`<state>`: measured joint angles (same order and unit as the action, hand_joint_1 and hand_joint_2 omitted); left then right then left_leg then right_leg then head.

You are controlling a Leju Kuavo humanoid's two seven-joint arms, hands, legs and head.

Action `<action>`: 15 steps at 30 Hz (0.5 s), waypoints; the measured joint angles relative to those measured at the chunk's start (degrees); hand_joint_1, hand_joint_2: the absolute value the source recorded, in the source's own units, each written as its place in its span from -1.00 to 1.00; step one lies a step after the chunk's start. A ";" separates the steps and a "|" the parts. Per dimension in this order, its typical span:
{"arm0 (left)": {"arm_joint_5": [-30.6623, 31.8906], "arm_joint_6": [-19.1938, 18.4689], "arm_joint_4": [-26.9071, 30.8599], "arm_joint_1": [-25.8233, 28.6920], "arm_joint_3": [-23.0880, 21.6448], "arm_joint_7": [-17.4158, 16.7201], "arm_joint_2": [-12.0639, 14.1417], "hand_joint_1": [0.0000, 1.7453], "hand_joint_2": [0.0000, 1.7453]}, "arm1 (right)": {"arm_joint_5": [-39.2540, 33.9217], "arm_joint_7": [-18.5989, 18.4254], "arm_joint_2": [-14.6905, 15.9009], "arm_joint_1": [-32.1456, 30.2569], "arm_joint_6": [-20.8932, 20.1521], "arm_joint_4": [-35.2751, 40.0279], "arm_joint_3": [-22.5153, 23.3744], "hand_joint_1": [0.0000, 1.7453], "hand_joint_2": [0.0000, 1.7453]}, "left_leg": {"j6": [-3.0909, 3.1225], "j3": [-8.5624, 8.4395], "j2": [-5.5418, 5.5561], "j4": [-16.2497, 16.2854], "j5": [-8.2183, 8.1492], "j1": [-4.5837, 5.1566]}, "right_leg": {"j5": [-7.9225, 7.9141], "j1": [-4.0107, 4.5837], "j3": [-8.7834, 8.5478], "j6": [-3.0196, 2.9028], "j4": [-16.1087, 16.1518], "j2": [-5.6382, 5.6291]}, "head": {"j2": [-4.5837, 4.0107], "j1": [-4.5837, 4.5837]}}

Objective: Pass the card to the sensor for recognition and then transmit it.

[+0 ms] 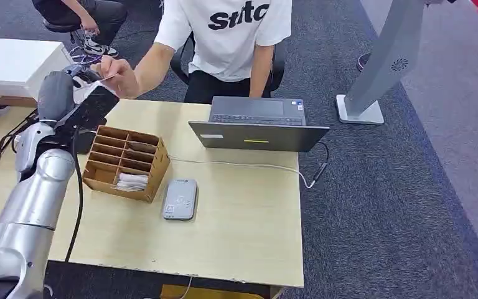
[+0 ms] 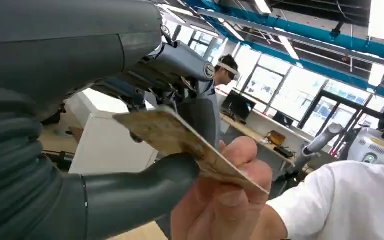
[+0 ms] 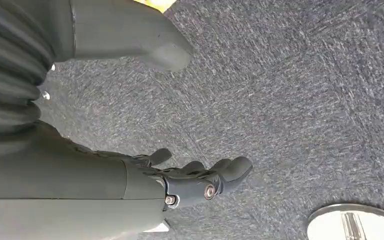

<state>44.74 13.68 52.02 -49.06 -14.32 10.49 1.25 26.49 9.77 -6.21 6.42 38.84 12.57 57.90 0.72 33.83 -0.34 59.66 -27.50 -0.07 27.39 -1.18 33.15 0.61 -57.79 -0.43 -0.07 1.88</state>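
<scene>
Your left hand (image 2: pixel 130 150) pinches the card (image 2: pixel 180 137) beyond the desk's (image 1: pixel 243 224) far-left corner with a person's hand (image 1: pixel 119 76) gripping it too, so loosen only once they hold firmly; right hand (image 3: pixel 200 180) hangs spread.

The room is lit brightly and evenly from above. Long ceiling lights (image 2: pixel 380 17) and big windows (image 2: pixel 280 85) are washed out to white in the left wrist view. Only soft, faint shadows are seen on the table (image 1: pixel 236 224). The card (image 2: pixel 180 135) and the person's hand (image 2: pixel 225 200) are blurred, being so close to the camera. The carpet (image 3: pixel 305 100) is shown sharp and grainy. A bright glare is seen on a round metal plate (image 3: pixel 355 222).
</scene>
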 joint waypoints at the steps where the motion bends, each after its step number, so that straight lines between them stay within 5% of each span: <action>1: 0.00 -0.07 0.00 0.00 -0.07 0.00 -0.07 1.00 1.00 | 0.00 0.00 0.00 -0.02 0.00 0.00 -0.02 -1.00 1.00 | 0.00 0.00 0.00 0.00 0.00 0.00 | 0.00 0.00 0.00 0.00 0.00 0.00 | 0.00 0.00; 15: -0.52 -0.48 0.00 0.11 -0.37 -0.02 -0.15 1.00 1.00 | 0.04 0.04 0.00 -0.08 0.00 0.00 -0.13 -1.00 1.00 | 0.00 0.02 0.03 0.01 0.00 0.01 | 0.00 -0.01 -0.01 0.00 0.00 0.01 | 0.00 0.00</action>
<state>44.22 13.20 52.02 -48.95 -14.69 10.47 1.09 26.53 9.81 -6.21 6.34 38.84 12.57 57.77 0.72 33.85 -0.32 59.67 -27.50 -0.06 27.39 -1.19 33.14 0.61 -57.80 -0.41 -0.07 1.88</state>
